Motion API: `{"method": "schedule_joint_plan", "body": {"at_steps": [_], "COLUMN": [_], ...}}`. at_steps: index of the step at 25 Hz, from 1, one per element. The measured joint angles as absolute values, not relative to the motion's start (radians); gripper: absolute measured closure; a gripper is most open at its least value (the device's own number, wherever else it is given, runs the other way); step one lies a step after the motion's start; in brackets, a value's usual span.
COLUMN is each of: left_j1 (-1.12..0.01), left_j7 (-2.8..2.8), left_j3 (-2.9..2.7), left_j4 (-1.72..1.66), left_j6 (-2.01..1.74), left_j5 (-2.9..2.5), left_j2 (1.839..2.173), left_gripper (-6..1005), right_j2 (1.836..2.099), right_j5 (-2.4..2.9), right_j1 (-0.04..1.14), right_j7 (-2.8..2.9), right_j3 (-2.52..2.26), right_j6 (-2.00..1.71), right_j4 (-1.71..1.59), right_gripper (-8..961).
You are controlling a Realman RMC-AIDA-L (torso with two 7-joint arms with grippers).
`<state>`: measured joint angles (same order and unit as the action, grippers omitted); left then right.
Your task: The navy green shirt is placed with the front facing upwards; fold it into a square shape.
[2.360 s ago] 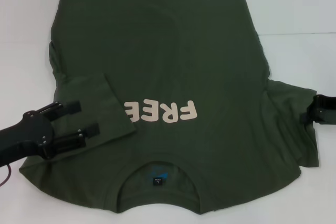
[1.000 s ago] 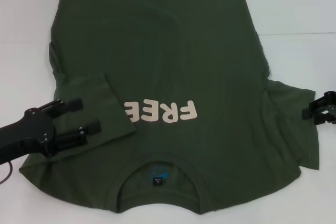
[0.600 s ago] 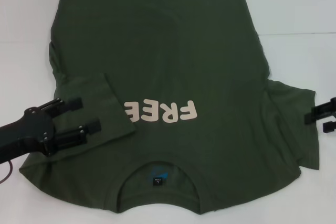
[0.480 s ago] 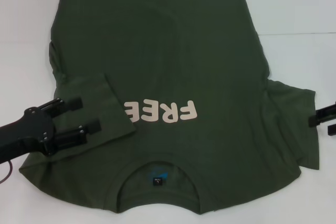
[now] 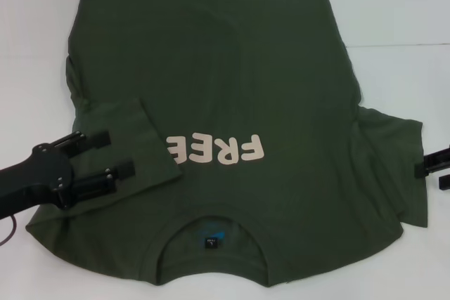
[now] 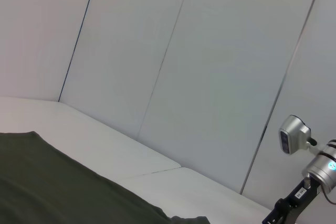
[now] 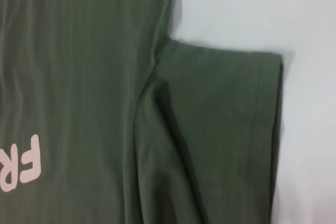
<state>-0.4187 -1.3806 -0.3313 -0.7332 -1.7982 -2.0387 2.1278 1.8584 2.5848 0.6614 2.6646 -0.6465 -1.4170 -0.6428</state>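
Shirt (image 5: 232, 96): left gripper (image 5: 109, 156), fingers apart, over folded-in sleeve; right gripper (image 5: 439, 166), apart, must take right sleeve (image 7: 226, 129).

There is one navy green shirt (image 5: 232, 103) on one white table (image 5: 394, 5). I count two grippers: the left gripper (image 5: 116, 154) and the right gripper (image 5: 443, 168).

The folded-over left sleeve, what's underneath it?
The folded left sleeve lies on the navy green shirt front, covering the end of the cream FREE lettering. Whatever print lies beneath is hidden. The left gripper fingers hover open at the sleeve.
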Motion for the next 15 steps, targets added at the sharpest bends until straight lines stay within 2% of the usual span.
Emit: {"method": "schedule_joint_plan", "body": {"at_steps": [15], "left_j1": [-0.418], "left_j7": [-1.378], "left_j3": [-0.331], "left_j4": [-0.733], "left_j6": [-1.8], "left_j5": [-2.038], "left_j2": [2.129], "left_gripper": [95], "right_j2": [1.875], "right_j5": [2.585], "right_j1": [0.658], "right_j7": [2.663], "right_j3": [-0.651], "right_j6": [-1.391], "right_j4": [-0.634], "right_gripper": [308]}}
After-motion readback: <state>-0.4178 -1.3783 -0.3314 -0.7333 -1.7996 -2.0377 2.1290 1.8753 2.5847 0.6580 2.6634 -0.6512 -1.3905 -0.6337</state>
